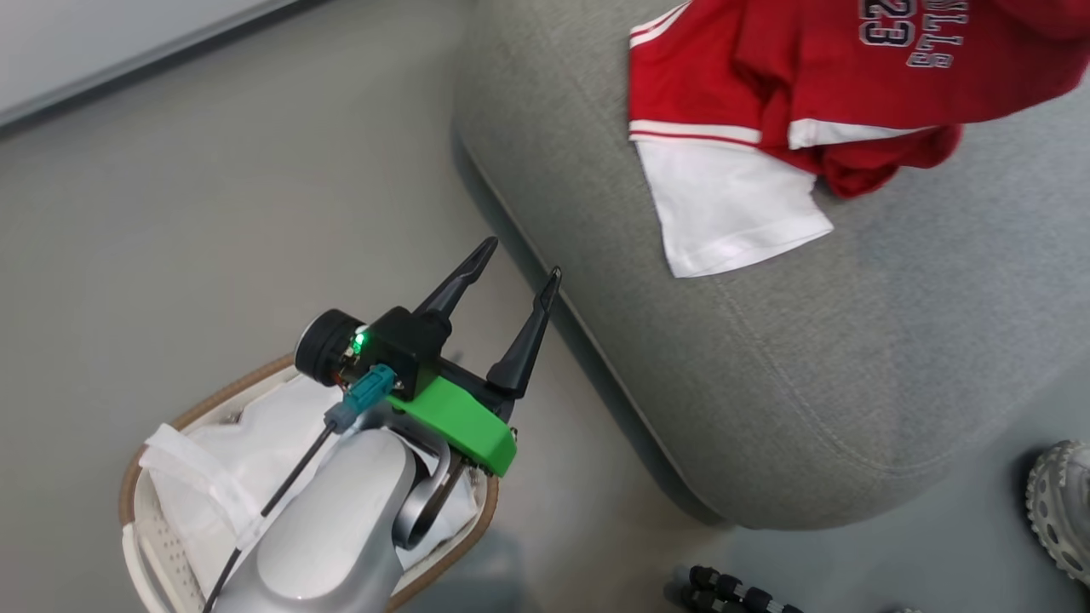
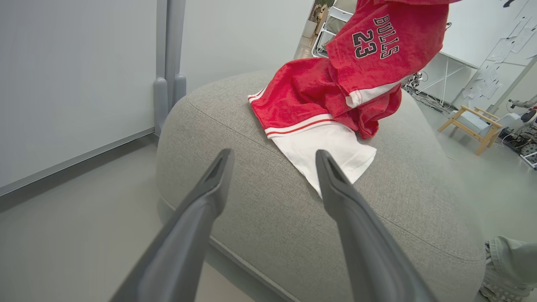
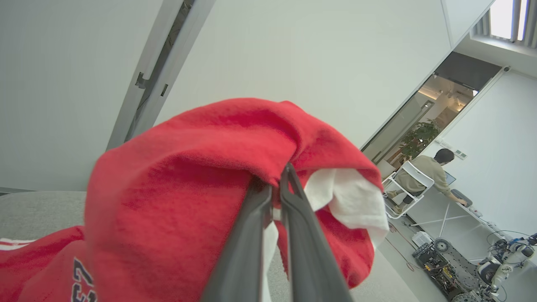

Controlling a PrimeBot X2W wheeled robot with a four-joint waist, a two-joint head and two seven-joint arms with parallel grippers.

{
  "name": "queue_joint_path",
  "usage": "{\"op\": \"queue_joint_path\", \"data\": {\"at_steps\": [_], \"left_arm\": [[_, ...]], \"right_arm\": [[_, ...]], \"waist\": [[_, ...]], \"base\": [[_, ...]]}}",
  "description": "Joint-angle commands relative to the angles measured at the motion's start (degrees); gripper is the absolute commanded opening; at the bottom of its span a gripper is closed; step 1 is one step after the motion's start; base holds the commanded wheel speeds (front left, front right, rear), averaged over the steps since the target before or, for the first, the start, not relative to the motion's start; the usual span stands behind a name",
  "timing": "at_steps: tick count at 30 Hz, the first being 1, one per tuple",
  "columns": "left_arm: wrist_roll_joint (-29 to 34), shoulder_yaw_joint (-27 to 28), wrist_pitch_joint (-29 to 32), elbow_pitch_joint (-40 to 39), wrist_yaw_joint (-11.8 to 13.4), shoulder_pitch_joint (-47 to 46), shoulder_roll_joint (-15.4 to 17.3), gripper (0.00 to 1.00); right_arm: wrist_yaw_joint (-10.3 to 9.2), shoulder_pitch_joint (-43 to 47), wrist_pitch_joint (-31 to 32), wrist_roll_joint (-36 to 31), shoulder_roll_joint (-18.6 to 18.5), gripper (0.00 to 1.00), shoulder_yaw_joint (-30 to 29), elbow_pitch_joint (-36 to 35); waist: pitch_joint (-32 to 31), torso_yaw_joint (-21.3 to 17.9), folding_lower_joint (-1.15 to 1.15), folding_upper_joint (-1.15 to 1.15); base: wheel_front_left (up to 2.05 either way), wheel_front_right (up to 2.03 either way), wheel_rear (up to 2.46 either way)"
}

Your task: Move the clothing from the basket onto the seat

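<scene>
Basket (image 1: 129,485): near left on the floor; just its white liner (image 1: 255,443) shows, no red, though the arm hides part.
Clothing (image 1: 766,111): one shirt lies partly on the far part of the seat (image 1: 851,358); the rest hangs from the right gripper.
Right gripper (image 3: 277,184): fingers clamped on the shirt's red fabric.
Left gripper (image 1: 522,258): fingers apart, empty, beside the basket.
Remaining: likely only the release.

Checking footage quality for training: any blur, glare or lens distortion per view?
Head view: even soft light, sharp, dark shadow under the seat edge. Left wrist view: wide-angle stretch toward the edges; left claw slightly soft up close. Right wrist view: window blown out top right; red shirt in the right claw slightly soft.
</scene>
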Motion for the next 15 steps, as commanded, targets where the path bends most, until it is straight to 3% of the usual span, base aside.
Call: {"op": "queue_joint_path", "data": {"at_steps": [1,7,15], "left_arm": [[0.1,-0.2,0.0,0.0,-0.1,-1.6,0.9,1.0],[-0.1,-1.6,0.0,0.8,-0.1,-3.8,1.2,1.0],[0.0,-1.2,0.0,1.7,-0.1,-4.2,1.7,1.0]], "right_arm": [[-0.08,-0.4,0.0,-0.7,0.4,0.0,-0.5,1.3],[-0.08,1.9,0.0,-0.9,3.9,0.0,-2.8,7.7],[-0.08,6.6,0.0,0.9,8.8,0.0,-5.9,11.7]], "waist": [[4.9,4.6,0.0,-0.01],[8.3,7.4,0.0,-0.01],[9.5,7.9,0.0,-0.01]], "base": [[0.0,0.0,0.0],[0.0,0.0,0.0],[0.0,0.0,0.0]]}}
